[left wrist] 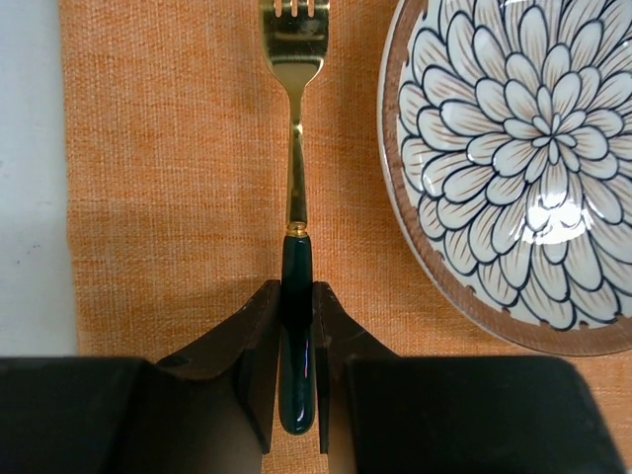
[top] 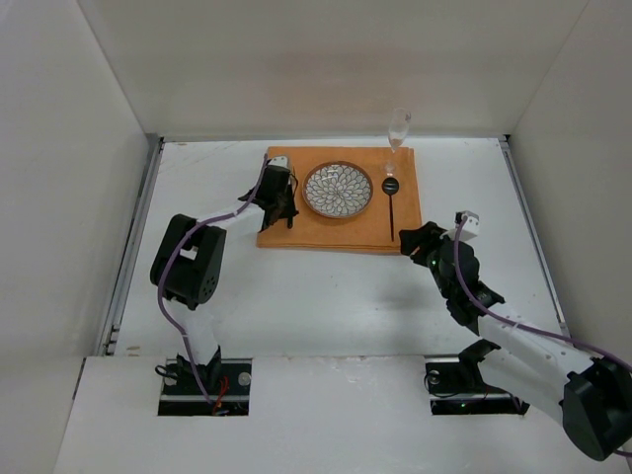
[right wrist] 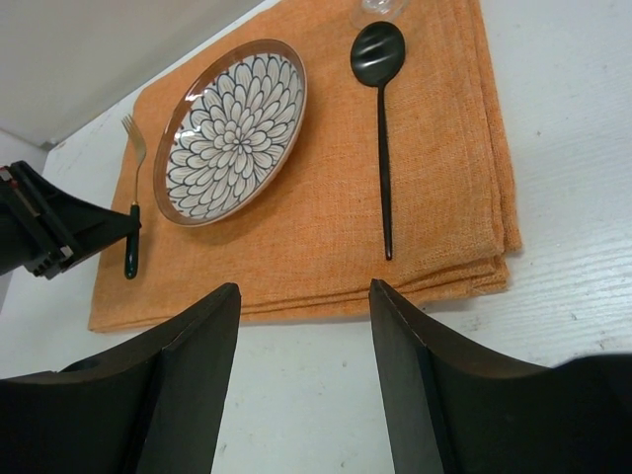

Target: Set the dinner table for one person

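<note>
**Fork going in left of the plate, place setting looks nearly done**

The white desk [top: 326, 296] fills the whole work area. The setting sits toward its far side on a folded orange cloth [top: 326, 229]. On the cloth are a flower-pattern plate [top: 338, 190] in the middle, a black spoon [top: 392, 202] just to its right, and a stemmed glass [top: 398, 128] at the cloth's far right corner.

The step in hand looks like placing the fork [left wrist: 295, 148]. The left jaws are closed on its dark green handle, with the gold tines pointing away, just beside the plate rim and not touching it. The right jaws are partly open with nothing between them, over bare desk near the cloth's near right corner.

The likely next move is to open the left jaws and lift off cleanly. That handle is slim and glossy, so a sideways drag could leave the fork crooked.

- **Top camera:** gives the whole layout and the full glass, but the left wrist covers the fork.
- **Left wrist camera:** the only close look at the grip itself.
- **Right wrist camera:** shows the fork low against the cloth, though it's hard to tell whether it's fully resting. It catches only the foot of the glass.
</note>
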### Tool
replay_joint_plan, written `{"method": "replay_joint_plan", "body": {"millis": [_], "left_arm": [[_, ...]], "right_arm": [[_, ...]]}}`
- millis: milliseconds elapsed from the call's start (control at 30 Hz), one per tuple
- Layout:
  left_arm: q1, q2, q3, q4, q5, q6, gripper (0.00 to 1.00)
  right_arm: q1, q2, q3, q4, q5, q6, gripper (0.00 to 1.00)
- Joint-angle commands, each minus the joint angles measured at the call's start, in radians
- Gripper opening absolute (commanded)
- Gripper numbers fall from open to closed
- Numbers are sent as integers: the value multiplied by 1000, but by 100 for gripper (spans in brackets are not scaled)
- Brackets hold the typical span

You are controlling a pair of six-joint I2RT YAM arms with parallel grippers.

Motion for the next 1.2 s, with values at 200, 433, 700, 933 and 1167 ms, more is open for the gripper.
{"method": "replay_joint_plan", "body": {"millis": [200, 433, 700, 933, 1167], "left_arm": [[17, -16, 23, -87, -40, 95, 1], [10, 26, 37, -91, -63, 129, 4], [10, 41, 34, -77, -68, 130, 13], [-4, -38, -10, -68, -117, 107, 49], [-26, -228, -104, -64, -163, 37, 100]], "right_arm": [[10, -13, 43, 64, 7, -16, 62], [10, 4, 50, 56, 4, -16, 62], [13, -23, 48, 53, 10, -19, 62], [13, -28, 40, 55, 17, -17, 62], [13, 6, 50, 55, 7, -13, 52]]}}
